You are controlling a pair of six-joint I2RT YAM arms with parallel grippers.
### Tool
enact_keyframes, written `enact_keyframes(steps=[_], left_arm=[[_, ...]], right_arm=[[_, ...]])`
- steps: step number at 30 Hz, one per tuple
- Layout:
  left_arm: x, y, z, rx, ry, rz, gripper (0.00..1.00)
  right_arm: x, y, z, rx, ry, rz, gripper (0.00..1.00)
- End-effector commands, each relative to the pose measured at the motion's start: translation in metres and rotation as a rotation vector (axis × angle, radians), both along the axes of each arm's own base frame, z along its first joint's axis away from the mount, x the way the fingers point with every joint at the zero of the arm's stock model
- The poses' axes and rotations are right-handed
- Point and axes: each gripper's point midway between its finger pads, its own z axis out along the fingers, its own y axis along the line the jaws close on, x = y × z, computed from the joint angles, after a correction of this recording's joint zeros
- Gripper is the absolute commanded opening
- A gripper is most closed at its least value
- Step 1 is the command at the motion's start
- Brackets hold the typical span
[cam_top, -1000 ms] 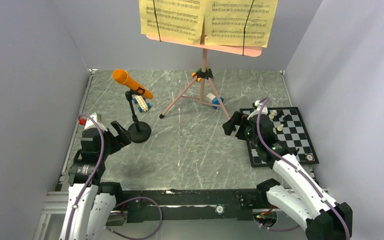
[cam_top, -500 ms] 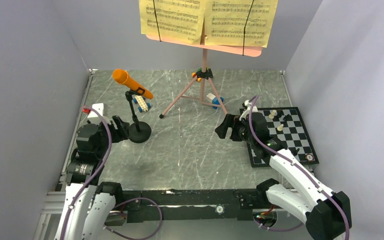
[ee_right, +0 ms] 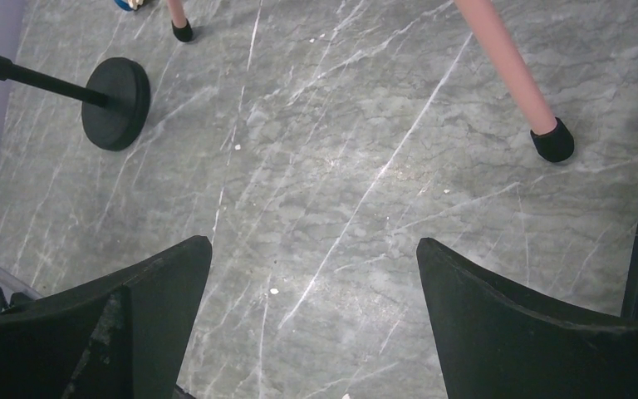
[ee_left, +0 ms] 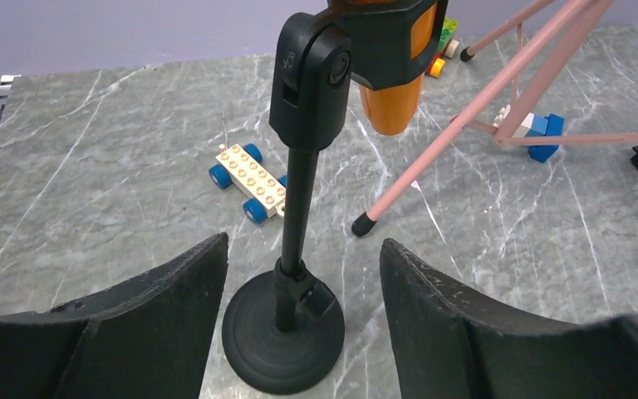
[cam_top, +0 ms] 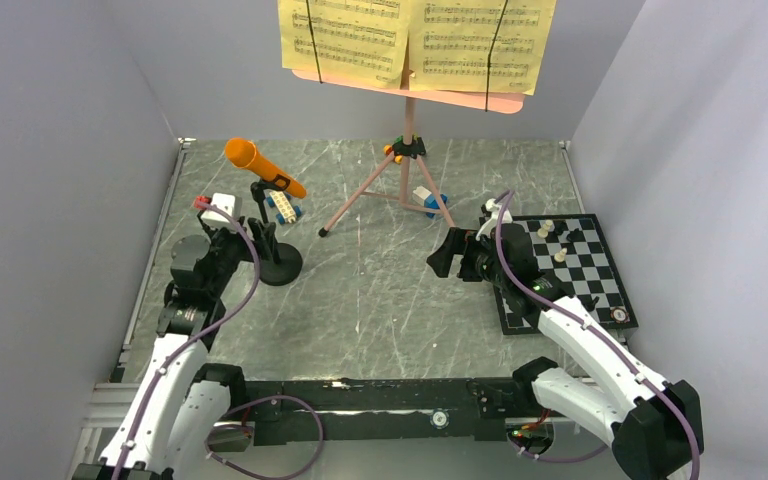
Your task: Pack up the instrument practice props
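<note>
Left fingers (ee_left: 158, 324) are wide open and hold nothing. The black mic stand (ee_left: 284, 332) sits in the gap, with its round base on the grey marbled surface (cam_top: 380, 300) between the two fingers. Its pole rises roughly midway between them, and I see no contact on either side. The orange microphone (ee_left: 390, 91) is clipped at the top of the pole. The wrist view cuts off most of it; the overhead shows it tilted, head pointing up and left. Just behind the pole lies a white toy block car with blue wheels (ee_left: 251, 176). Past that is a leg of the pink music stand (ee_left: 465, 125), with blue-and-white blocks (ee_left: 536, 133) under the tripod.

Right fingers (ee_right: 532, 332) are also spread wide with nothing between them, over bare surface. One black-capped pink foot (ee_right: 552, 141) stands beyond them, apart from both. The mic stand base shows far off to the left in that view. The chessboard (cam_top: 570, 270) is beside the right arm, partly hidden by it.

At the back, the yellow sheet-music pages (cam_top: 415, 40) rest on the stand's desk. Their tops are cropped by the frame edge.
</note>
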Motion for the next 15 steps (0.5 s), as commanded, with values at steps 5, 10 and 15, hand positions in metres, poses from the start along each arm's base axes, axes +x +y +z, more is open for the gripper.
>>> enact_keyframes(steps=[5,10,15], left_arm=[[0.027,-0.002,0.016,0.013,-0.113,-0.005,0.66],[0.037,-0.001,0.019,-0.004,-0.129,0.006,0.57],[0.046,-0.004,0.011,0.005,-0.091,-0.010,0.48]], right_arm=[[0.009,0.005,0.023,0.016,-0.078,0.013,1.00],[0.009,0.006,0.017,0.009,-0.062,0.017,1.00],[0.009,0.006,0.015,0.005,-0.059,0.018,1.00]])
